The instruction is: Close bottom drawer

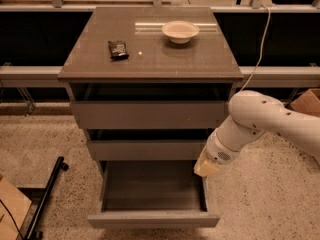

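Bottom drawer open, hand at right side

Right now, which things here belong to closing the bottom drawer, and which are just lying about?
For the job: bottom drawer, pulled wide open; hand, over its right wall.
Lying about: bowl and dark packet on the cabinet top; black pole, lower left.

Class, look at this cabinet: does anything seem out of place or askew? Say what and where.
The bottom drawer hangs far out of the cabinet, its box empty. The gripper sits by its right wall. Nothing else stands out.
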Robot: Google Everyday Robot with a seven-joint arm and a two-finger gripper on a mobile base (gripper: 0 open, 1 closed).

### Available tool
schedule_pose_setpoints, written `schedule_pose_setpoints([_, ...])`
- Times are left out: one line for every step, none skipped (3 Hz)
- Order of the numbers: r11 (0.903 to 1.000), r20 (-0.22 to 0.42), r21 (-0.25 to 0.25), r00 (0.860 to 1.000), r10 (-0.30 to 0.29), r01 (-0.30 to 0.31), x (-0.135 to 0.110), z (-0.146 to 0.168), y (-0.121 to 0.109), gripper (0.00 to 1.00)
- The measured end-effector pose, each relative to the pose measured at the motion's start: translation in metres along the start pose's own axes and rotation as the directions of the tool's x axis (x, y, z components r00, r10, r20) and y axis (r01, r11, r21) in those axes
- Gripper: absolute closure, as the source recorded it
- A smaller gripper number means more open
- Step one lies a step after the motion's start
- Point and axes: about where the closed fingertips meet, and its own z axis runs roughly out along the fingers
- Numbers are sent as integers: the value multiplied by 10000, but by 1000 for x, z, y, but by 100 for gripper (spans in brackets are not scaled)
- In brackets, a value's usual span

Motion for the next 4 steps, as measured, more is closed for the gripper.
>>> schedule_pose_setpoints([9997, 109, -82, 9997, 241, -240, -1, 16, -1, 100])
schedule_pose_setpoints([9989, -183, -336, 9993, 334, -340, 9, 53, -7, 100])
schedule_pose_setpoints([9965, -725, -623, 9961, 512, -558, 30, 97, -7, 100])
schedule_pose_setpoints([9896, -914, -812, 9896, 1110, -1185, 61, 142, -7, 100])
